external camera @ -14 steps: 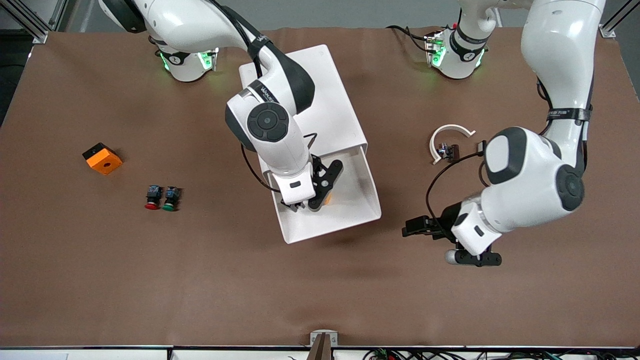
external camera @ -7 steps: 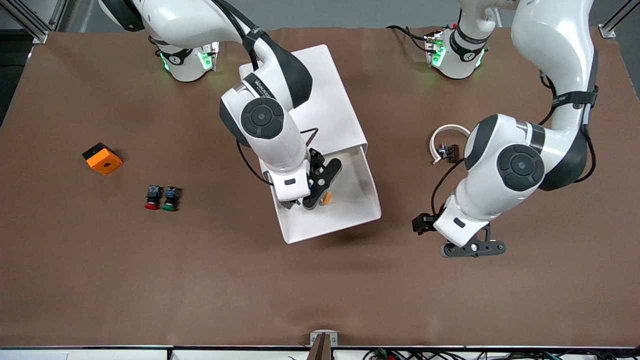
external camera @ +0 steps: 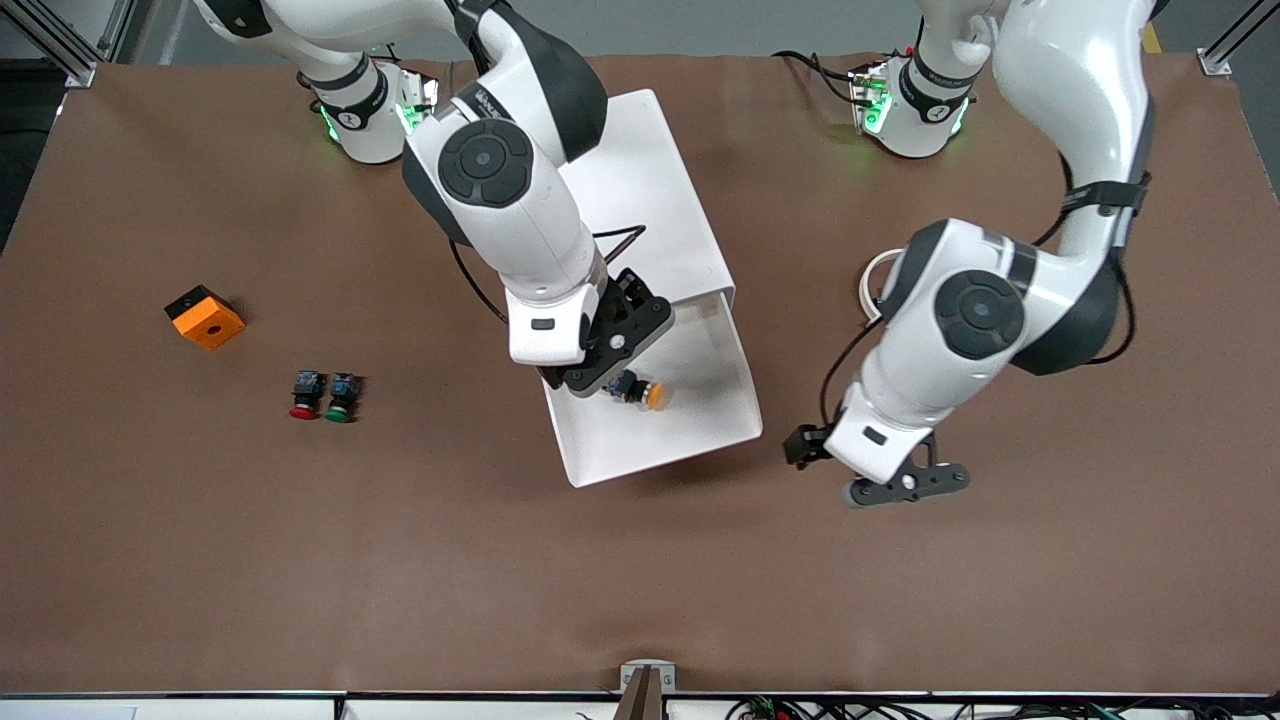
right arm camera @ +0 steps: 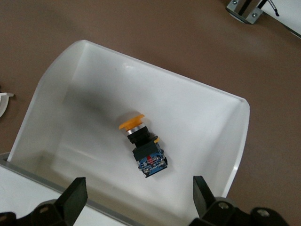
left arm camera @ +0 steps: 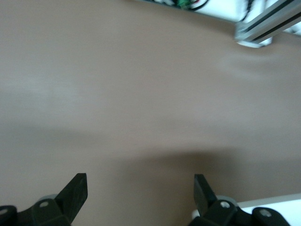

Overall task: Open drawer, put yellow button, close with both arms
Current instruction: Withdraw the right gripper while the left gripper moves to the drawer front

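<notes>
The drawer (external camera: 700, 440) is pulled out of the white cabinet (external camera: 640, 180). The yellow button (external camera: 645, 393) lies on its side on the drawer's floor. In the right wrist view the button (right arm camera: 141, 143) shows its yellow cap and dark body inside the drawer (right arm camera: 235, 141). My right gripper (external camera: 598, 372) hangs open and empty above the drawer, over its end next to the cabinet; in its own view (right arm camera: 139, 188) the button lies apart from its fingers. My left gripper (external camera: 908, 485) is open and empty over bare table beside the drawer, toward the left arm's end; its own view (left arm camera: 140, 186) shows mostly brown table.
An orange block (external camera: 205, 317) and red-capped (external camera: 306, 395) and green-capped (external camera: 340, 396) buttons lie toward the right arm's end. A white curved piece (external camera: 880, 275) lies partly hidden under the left arm. The table's metal edge frame (left arm camera: 263, 28) shows in the left wrist view.
My right gripper has risen and drawn back toward the cabinet, leaving the yellow button lying bare in the drawer. My left arm has turned its gripper a little.
</notes>
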### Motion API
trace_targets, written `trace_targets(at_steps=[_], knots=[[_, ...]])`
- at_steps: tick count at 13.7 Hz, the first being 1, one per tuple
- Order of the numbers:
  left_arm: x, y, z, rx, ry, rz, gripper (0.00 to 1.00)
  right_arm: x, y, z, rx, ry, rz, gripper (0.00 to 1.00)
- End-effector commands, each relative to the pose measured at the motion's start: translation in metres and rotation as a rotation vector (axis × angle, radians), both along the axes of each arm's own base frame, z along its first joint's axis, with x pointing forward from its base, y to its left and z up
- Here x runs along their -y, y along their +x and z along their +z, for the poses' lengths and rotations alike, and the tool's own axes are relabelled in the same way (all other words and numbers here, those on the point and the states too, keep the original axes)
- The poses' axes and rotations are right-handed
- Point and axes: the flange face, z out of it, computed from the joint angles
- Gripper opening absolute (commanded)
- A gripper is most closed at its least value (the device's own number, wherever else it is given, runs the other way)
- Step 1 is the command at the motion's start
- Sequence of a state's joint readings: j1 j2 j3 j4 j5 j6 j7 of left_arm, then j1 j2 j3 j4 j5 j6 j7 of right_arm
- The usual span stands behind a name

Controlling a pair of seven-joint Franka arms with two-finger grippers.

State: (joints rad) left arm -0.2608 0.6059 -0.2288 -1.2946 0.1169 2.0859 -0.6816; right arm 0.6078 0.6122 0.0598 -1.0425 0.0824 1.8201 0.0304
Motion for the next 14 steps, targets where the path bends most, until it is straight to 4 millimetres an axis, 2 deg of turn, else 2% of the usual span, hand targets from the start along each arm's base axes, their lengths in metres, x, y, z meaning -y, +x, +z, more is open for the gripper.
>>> trace_targets(at_steps=[1,4,7,9,11,12,14], knots=[[0.019,0.003,-0.015,0.038,-0.037,0.072,1.00,0.022,-0.006,0.044,-0.016,0.022,-0.187,1.00],[0.053,0.008,-0.023,0.085,-0.145,0.240,1.00,0.068,-0.016,0.082,-0.072,-0.053,-0.282,1.00],[0.074,-0.001,-0.036,0.086,-0.146,0.223,1.00,0.121,-0.023,0.108,-0.132,-0.115,-0.341,1.00],[0.079,-0.003,-0.043,0.081,-0.137,0.210,1.00,0.160,-0.036,0.123,-0.144,-0.114,-0.380,1.00],[0.073,0.001,-0.044,0.123,-0.083,0.168,1.00,0.191,-0.054,0.126,-0.163,-0.120,-0.402,1.00],[0.074,0.001,-0.049,0.133,-0.062,0.119,1.00,0.205,-0.069,0.126,-0.161,-0.115,-0.412,1.00],[0.083,-0.001,-0.052,0.160,-0.069,0.071,1.00,0.236,-0.085,0.120,-0.138,-0.107,-0.441,1.00]])
